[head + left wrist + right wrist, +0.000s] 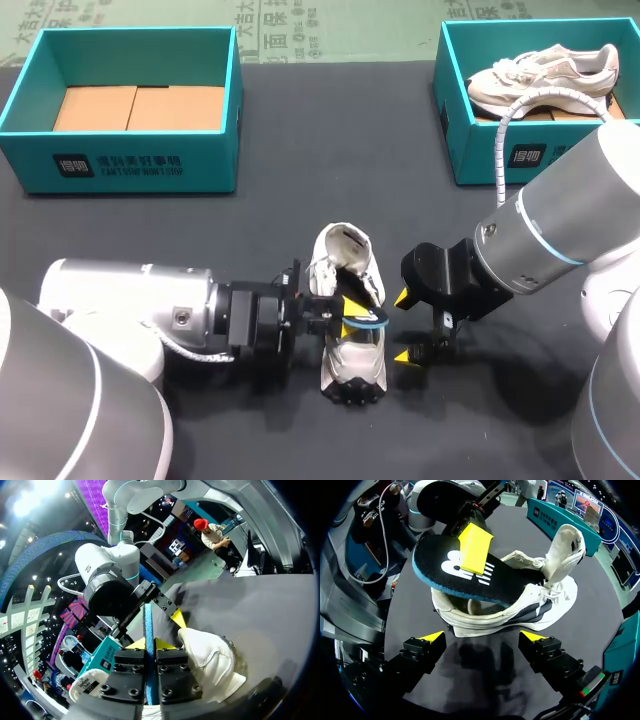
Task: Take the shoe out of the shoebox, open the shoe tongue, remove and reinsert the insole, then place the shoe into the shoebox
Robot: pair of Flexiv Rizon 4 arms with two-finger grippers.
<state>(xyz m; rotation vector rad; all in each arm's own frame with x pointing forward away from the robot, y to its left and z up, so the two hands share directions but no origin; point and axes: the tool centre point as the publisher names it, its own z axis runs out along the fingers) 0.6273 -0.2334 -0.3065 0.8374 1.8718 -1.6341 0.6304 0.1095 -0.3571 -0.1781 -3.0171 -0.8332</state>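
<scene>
Two claws flank the shoe (pixel 350 365): left claw (pixel 352 322) pinches its insole (pixel 470 582), right claw (pixel 403 327) spread alongside.

My fingertips (pixel 476 547) are yellow. The insole (pixel 432 562) is black, blue-edged, white-printed; the shoe (pixel 352 375) off-white, the upper-left shoebox (pixel 130 165) teal.

Robot lab bench: left arm (pixel 120 305), right arm (pixel 565 215) at dark table (pixel 150 230) w/ teal shoebox (pixel 130 165), second shoebox (pixel 480 160).

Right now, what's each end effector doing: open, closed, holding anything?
Left end effector: closed on the insole.
Right end effector: open, holding nothing, just short of the shoe.
</scene>
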